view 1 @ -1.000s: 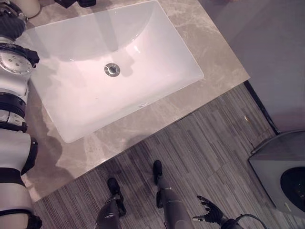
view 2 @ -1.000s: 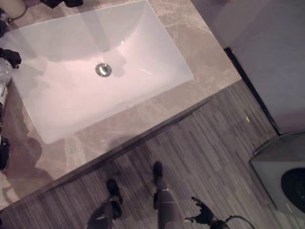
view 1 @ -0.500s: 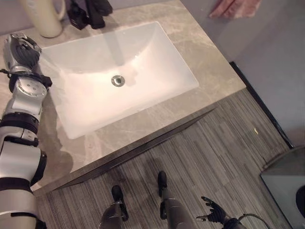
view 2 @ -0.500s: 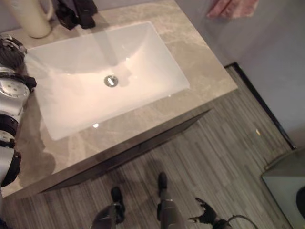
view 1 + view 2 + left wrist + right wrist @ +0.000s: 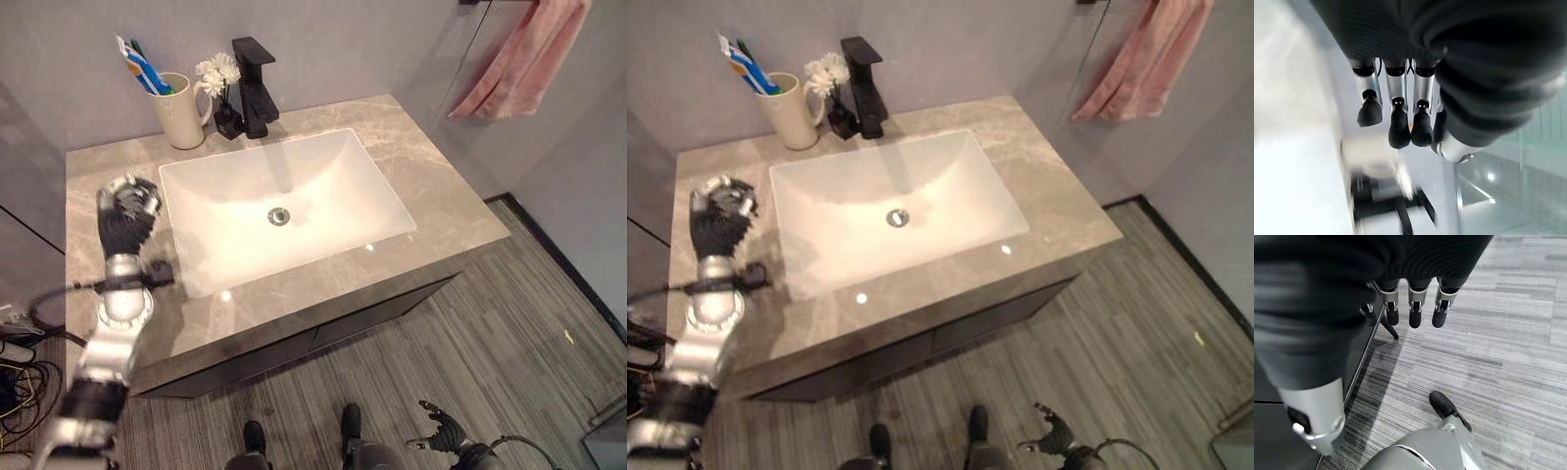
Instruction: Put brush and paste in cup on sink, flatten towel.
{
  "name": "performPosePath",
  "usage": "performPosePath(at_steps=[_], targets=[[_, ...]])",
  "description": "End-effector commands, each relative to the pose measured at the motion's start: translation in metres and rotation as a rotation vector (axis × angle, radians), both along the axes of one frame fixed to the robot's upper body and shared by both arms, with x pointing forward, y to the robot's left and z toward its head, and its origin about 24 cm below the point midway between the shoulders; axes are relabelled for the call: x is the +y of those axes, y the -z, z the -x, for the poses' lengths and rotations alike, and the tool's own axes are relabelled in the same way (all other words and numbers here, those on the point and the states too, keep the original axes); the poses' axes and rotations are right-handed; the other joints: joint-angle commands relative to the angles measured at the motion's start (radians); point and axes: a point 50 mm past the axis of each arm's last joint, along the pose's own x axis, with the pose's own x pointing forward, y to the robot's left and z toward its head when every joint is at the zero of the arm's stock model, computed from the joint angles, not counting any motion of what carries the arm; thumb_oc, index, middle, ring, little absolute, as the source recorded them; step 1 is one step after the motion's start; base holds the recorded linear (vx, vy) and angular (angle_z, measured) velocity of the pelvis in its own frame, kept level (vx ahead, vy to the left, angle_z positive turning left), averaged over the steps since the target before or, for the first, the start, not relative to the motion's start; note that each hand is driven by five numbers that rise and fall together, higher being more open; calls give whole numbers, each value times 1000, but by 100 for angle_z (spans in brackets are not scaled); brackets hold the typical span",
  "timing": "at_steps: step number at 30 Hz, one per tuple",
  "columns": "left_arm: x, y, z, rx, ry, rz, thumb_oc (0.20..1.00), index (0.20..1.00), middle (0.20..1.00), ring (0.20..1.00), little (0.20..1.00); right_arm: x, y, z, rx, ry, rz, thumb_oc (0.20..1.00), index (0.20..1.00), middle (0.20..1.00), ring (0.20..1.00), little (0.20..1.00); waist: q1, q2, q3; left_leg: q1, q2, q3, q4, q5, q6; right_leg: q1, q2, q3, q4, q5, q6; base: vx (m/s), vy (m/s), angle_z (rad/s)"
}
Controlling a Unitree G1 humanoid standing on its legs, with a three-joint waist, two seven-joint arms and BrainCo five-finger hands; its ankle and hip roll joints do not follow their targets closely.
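A cream cup (image 5: 183, 117) stands at the back left of the marble countertop (image 5: 441, 211). A toothbrush and a blue-and-white paste tube (image 5: 144, 70) stand upright in it. A pink towel (image 5: 524, 64) hangs in loose folds from a rail on the right wall. My left hand (image 5: 125, 211) hovers over the counter left of the white sink (image 5: 323, 171). Its fingers (image 5: 1396, 122) are relaxed and hold nothing. My right hand (image 5: 441, 431) hangs low beside me over the floor, its fingers (image 5: 1415, 313) spread and empty.
A black faucet (image 5: 253, 83) and white flowers in a small dark vase (image 5: 220, 76) stand behind the basin, next to the cup. Grey plank floor (image 5: 509, 323) runs in front of the dark cabinet (image 5: 294, 348) under the counter.
The camera has tilted up and drawn back, so the cup, faucet and towel have come into the picture. My left hand has come away from the cup, toward the counter's front left.
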Motion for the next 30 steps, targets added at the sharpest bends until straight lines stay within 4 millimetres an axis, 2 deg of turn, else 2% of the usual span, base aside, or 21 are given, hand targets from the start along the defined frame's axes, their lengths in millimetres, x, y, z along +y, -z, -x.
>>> performPosePath(at_steps=[1, 5, 8, 12, 16, 18, 19, 21, 23, 24, 30], targets=[[-13, -15, 11, -127, 162, 53, 200, 200, 200, 200, 200, -6, -3, -4, -37, 26, 21, 1000, 1000, 1000, 1000, 1000, -1, 32, -83, -31, 32, -69, -18, 118, -4, 34, 19, -10, 115, -67, 14, -2, -138, 1], [-25, -11, 28, -136, 224, 73, 200, 200, 200, 200, 200, -1, 1, -5, -33, 42, 16, 1000, 1000, 1000, 1000, 1000, 25, 45, -94, -13, 52, -96, -17, 151, -16, 78, 42, -33, 132, -105, -9, -22, -135, 15], [-32, -6, 39, -125, 264, 100, 200, 200, 200, 200, 200, 5, -1, -13, -59, 29, 5, 1000, 1000, 1000, 1000, 1000, 44, 49, -91, -13, 64, -127, -14, 190, -26, 108, 63, -51, 134, -123, -28, -46, -125, 43], [-34, -4, 53, -123, 297, 122, 200, 200, 200, 200, 200, 10, -4, -22, -90, 13, -5, 1000, 1000, 1000, 1000, 1000, 69, 53, -86, -34, 81, -159, -27, 262, -58, 127, 87, -77, 97, -121, -45, -63, -100, 25], [-36, -1, 64, -111, 350, 142, 200, 200, 200, 200, 200, 4, -8, -30, -114, 2, 20, 1000, 1000, 1000, 1000, 1000, 90, 50, -68, -77, 73, -181, -25, 294, -76, 136, 89, -114, 50, -103, -51, -76, -62, 34], [-37, -3, 64, -118, 366, 143, 200, 200, 200, 200, 200, 3, -11, -34, -126, -1, 25, 1000, 1000, 1000, 1000, 1000, 88, 44, -57, -95, 59, -180, 6, 279, -69, 131, 81, -122, 43, -94, -51, -143, -37, 32], [-39, -3, 67, -115, 408, 163, 200, 200, 200, 200, 200, -1, -13, -38, -137, 1, 36, 1000, 1000, 1000, 1000, 1000, 84, 28, -47, -94, 12, -163, 98, 191, -36, 114, 58, -129, 40, -74, -48, -173, -30, 16], [-45, -1, 70, -107, 483, 211, 200, 200, 200, 200, 200, -3, -12, -38, -125, 4, 47, 1000, 1000, 1000, 1000, 1000, 83, 18, -54, -63, -48, -165, 163, 81, -6, 97, 39, -122, 34, -50, -42, -153, -3, 16], [-46, -1, 71, -102, 501, 208, 200, 200, 200, 200, 200, -1, -12, -39, -126, -1, 46, 1000, 1000, 1000, 1000, 1000, 82, 17, -62, -21, -93, -182, 159, 2, 15, 87, 38, -101, 37, -41, -36, -66, 82, 22], [-48, -1, 72, -98, 521, 200, 200, 200, 200, 200, 200, 1, -11, -41, -128, 4, 39, 1000, 1000, 1000, 1000, 1000, 77, 22, -75, 19, -123, -210, 128, -45, 35, 70, 42, -79, 46, -33, -28, -78, 140, 12], [-55, -5, 70, -88, 572, 130, 200, 200, 200, 200, 200, 9, -8, -37, -134, 75, -22, 1000, 1000, 1000, 1000, 1000, 54, 37, -95, 83, -141, -201, 23, -44, 70, 42, 28, -41, 59, 9, -4, -56, 148, -17]])
